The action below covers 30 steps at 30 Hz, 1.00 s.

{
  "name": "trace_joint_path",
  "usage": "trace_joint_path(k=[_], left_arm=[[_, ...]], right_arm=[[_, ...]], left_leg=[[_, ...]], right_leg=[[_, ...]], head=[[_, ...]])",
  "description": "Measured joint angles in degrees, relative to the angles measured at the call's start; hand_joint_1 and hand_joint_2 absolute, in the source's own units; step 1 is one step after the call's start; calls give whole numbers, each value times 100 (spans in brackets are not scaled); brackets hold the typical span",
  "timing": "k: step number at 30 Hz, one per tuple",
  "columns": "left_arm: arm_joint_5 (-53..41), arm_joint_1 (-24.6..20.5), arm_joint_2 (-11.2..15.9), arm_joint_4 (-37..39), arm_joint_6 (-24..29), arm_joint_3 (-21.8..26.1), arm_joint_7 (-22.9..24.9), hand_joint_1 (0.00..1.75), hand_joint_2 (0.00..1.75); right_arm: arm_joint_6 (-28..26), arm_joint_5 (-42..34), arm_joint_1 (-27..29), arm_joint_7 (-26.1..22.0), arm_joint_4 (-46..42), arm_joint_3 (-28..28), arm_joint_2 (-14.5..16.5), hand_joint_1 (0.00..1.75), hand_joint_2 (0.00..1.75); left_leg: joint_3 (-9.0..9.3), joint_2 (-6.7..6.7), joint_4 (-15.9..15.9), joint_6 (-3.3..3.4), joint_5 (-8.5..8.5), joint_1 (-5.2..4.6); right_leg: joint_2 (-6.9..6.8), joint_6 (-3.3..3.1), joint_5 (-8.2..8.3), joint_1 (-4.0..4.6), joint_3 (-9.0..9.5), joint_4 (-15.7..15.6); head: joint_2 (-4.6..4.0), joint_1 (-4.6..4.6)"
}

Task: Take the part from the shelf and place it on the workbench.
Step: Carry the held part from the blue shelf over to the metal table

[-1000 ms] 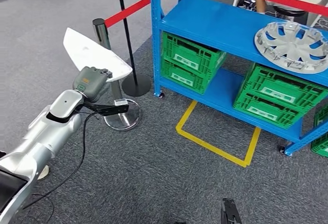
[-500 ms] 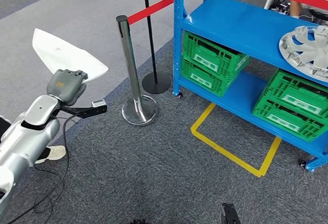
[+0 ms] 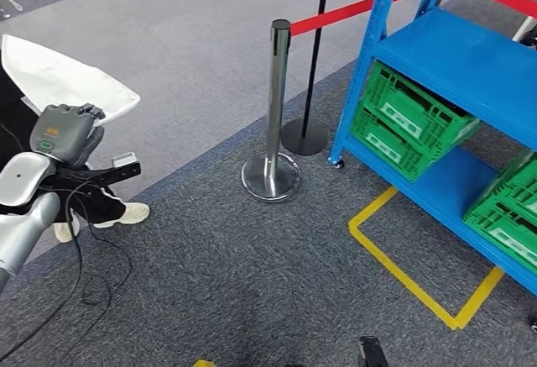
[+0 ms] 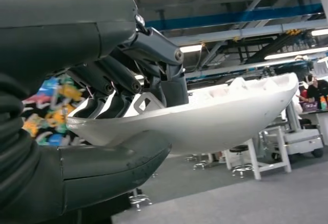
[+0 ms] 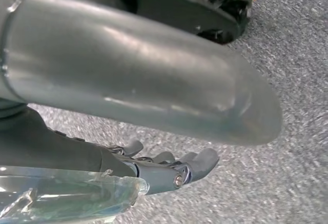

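Note:
The part is a white, pointed, wing-shaped plastic panel (image 3: 63, 81), held up at the left side of the head view. My left hand (image 3: 60, 132) grips it from below at its near edge. In the left wrist view the thumb lies under the white panel (image 4: 217, 116) and the dark fingers (image 4: 116, 80) press on its upper side. My right hand (image 5: 166, 167) hangs over the grey carpet with its fingers stretched out and nothing in them. The blue shelf (image 3: 456, 65) stands at the right.
A chrome stanchion (image 3: 273, 107) with a red belt (image 3: 341, 10) stands mid-view, a black post (image 3: 315, 56) behind it. Green crates (image 3: 411, 115) sit on the lower shelf. Yellow tape (image 3: 411, 275) marks the floor. A person's shoe (image 3: 130, 213) and cables (image 3: 82, 275) lie near my left arm.
The whole view has swung to the left: the shelf has slid to the right edge and the hubcap on it has left the picture. My left hand still holds the white panel.

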Motion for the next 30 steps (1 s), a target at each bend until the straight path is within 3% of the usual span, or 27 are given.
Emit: trace_joint_path(k=[2, 3, 5, 6, 7, 8, 10, 12, 14, 15, 16, 17, 18, 20, 21, 23, 25, 27, 28, 29, 30], left_arm=[[50, 12, 131, -61, -16, 86, -44, 169, 175], [67, 7, 184, -87, -18, 131, -65, 169, 175], [88, -2, 270, -130, -16, 195, -88, 169, 175], [92, 4, 312, -142, -16, 217, -93, 169, 175], [93, 18, 352, -150, -16, 230, -100, 169, 175], [95, 38, 390, -156, -17, 243, -105, 169, 175], [95, 55, 443, -166, -18, 260, -114, 169, 175], [95, 57, 459, -177, -18, 269, -114, 169, 175], [95, 84, 456, -182, -20, 269, -114, 169, 175], [95, 98, 457, -182, -21, 269, -114, 169, 175], [95, 106, 459, -183, -21, 271, -115, 169, 175], [95, 107, 461, -184, -20, 275, -115, 169, 175], [95, 102, 461, -184, -18, 283, -115, 169, 175], [95, 97, 466, -190, -12, 302, -114, 169, 175], [95, 98, 475, -193, -11, 310, -114, 169, 175], [96, 105, 516, -196, -10, 336, -114, 169, 175], [99, 82, 550, -198, -5, 372, -115, 169, 175], [111, 59, 538, -199, -2, 393, -118, 169, 175], [125, 60, 515, -197, -3, 394, -121, 169, 175], [145, 66, 488, -193, -5, 394, -125, 169, 175], [167, 73, 458, -188, -8, 395, -129, 169, 175]], right_arm=[[-11, -24, -24, 4, 0, 0, 0, 0, 0], [-13, -33, -35, 7, 0, 0, 0, 0, 0], [-19, -44, -54, 13, 0, 0, 0, 0, 0], [-21, -48, -63, 14, 0, 0, 0, 0, 0], [-24, -50, -73, 16, 0, 0, 1, 0, 0], [-25, -51, -86, 16, 0, -1, 2, 0, 0], [-25, -51, -109, 11, -1, -1, 5, 0, 0], [-25, -51, -104, 8, -1, -2, 6, 0, 0], [-25, -51, -95, 9, -1, -2, 6, 0, 0], [-25, -51, -97, 9, -1, -2, 7, 0, 0], [-25, -50, -101, 11, -1, -2, 7, 0, 0], [-26, -45, -106, 22, 0, -2, 6, 0, 0], [-28, -40, -110, 40, -1, -2, 3, 0, 0], [-34, -25, -115, 80, -2, -2, -4, 0, 0], [-37, -20, -115, 91, -3, -2, -6, 0, 0], [-40, -12, -120, 95, -2, -2, 1, 0, 0], [-44, -1, -127, 94, -2, -1, 13, 0, 0], [-49, 15, -119, 98, -2, 0, 27, 0, 0], [-52, 21, -108, 103, -1, 0, 34, 0, 0], [-56, 24, -98, 108, 0, 0, 39, 0, 0], [-62, 26, -93, 111, 2, 0, 42, 0, 0]], left_leg=[[0, -152, 4, -17, 10, 9], [-11, -222, 14, -37, 16, 7], [-54, -357, 20, -99, 47, 22], [-79, -426, 11, -141, 72, 35], [-98, -491, -5, -181, 99, 56], [-119, -471, -3, -212, 102, 64], [-254, -214, 248, -253, -70, 48], [-573, 83, 947, -286, -442, 37], [-842, 161, 1558, -316, -658, 54], [-846, 176, 1594, -327, -620, 66], [-738, 204, 1411, -337, -491, 77], [-535, 294, 1056, -350, -309, 86], [-315, 466, 663, -369, -173, 72], [-45, 681, 150, -319, -46, 46], [-28, 691, 87, -276, -61, 28], [-55, 533, 83, -170, -52, 30], [-57, 403, 78, -85, -41, 39], [-56, 266, 76, -20, -36, 38], [-58, 191, 76, -2, -35, 29], [-59, 105, 76, 7, -34, 19], [-58, 18, 76, 11, -33, 10]], right_leg=[[117, -31, 404, -12, 311, -686], [271, -40, 557, -36, 504, -1091], [481, -44, 675, -62, 735, -1542], [496, -52, 662, -57, 761, -1583], [425, -76, 679, -45, 769, -1590], [360, -113, 697, -39, 771, -1605], [227, -186, 735, -44, 780, -1642], [78, -222, 739, -31, 778, -1653], [-81, -231, 733, -23, 775, -1652], [-158, -229, 729, -23, 774, -1652], [-231, -221, 723, -25, 776, -1651], [-301, -206, 714, -25, 783, -1649], [-367, -180, 696, -9, 788, -1640], [-484, -122, 658, 38, 804, -1622], [-544, -98, 643, 61, 814, -1622], [-636, -55, 613, 53, 829, -1629], [-456, -12, 444, 22, 733, -1392], [-145, 1, 98, 7, 408, -681], [-67, -5, -57, 9, 199, -270], [-26, -17, -132, 12, 32, 27], [-5, -34, -94, 16, -44, 114]], head=[[0, 1], [0, -1], [0, -6], [0, -8], [0, -9], [0, -10], [0, -39], [0, -62], [0, -62], [0, -63], [0, -63], [0, -63], [0, -68], [0, -64], [0, -62], [0, -51], [0, -43], [0, -26], [0, -22], [0, -20], [0, -21]])
